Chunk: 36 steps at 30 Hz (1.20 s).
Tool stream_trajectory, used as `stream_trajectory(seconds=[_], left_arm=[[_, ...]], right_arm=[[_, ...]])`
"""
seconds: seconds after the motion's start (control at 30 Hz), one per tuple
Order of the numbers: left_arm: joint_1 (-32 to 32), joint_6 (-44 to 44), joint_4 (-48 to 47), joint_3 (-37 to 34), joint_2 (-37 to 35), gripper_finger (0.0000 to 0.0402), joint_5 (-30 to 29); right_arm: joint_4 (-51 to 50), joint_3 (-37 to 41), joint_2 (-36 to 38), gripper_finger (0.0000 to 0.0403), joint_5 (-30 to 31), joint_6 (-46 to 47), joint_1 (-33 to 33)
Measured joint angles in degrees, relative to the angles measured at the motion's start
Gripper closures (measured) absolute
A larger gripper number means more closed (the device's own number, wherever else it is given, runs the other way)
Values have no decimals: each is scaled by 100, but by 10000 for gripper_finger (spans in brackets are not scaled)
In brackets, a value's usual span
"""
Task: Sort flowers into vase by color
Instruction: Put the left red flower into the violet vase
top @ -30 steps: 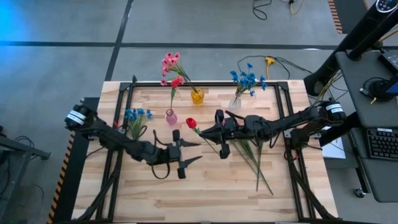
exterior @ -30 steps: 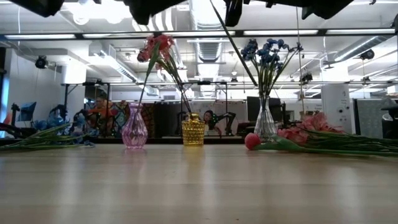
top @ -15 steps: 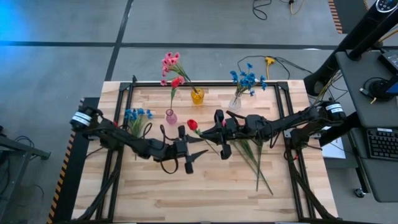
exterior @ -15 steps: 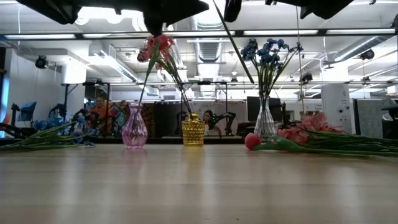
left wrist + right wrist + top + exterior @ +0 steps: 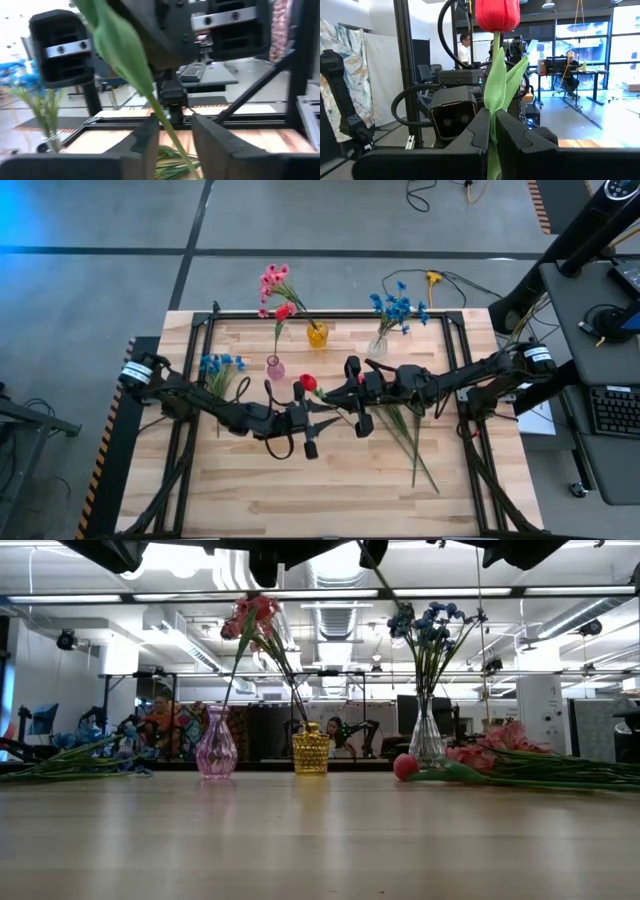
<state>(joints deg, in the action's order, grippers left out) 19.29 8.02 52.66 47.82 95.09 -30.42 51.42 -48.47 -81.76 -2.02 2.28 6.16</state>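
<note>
Arms reach high above the wooden bench [image 5: 250,490] from either side and meet near its middle, facing each other. Right claw [image 5: 352,396] is stretched out level from the right edge, fingers pressed together on the green stem of a red tulip [image 5: 306,382], whose bud stands upright above the fingers in the right wrist view [image 5: 497,14]. Left claw [image 5: 318,418] extends from the left edge, its two fingers apart, with the tulip's stem and leaf [image 5: 131,64] passing between them; the fingers [image 5: 216,136] do not touch the stem. At the bench's far side stand three vases: a pink vase [image 5: 275,367] with a red flower, a yellow vase [image 5: 317,334] with pink blooms [image 5: 274,283], and a clear vase [image 5: 378,346] with blue blooms [image 5: 397,307]. Loose blue flowers [image 5: 219,366] lie at the left, and more stems [image 5: 415,435] lie under the right arm.
</note>
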Motion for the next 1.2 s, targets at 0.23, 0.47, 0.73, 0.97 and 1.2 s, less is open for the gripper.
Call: stream_trajectory(seconds=[0.23,0.47,0.73,0.97,1.2], left_arm=[[-7,-1,-4,-14,-4,395,-105],[-4,28,-80,-21,-18,398,-170],[3,12,-720,-29,-204,401,-363],[119,-231,-1845,-38,-742,401,-799],[392,-382,-3166,-38,-1530,402,-1773]], right_arm=[[9,0,0,390,-20,68,5],[-36,0,0,374,-11,253,2],[-614,0,202,285,70,409,-7],[-1543,0,748,244,94,367,-9],[-2196,0,1056,243,361,367,-7]])
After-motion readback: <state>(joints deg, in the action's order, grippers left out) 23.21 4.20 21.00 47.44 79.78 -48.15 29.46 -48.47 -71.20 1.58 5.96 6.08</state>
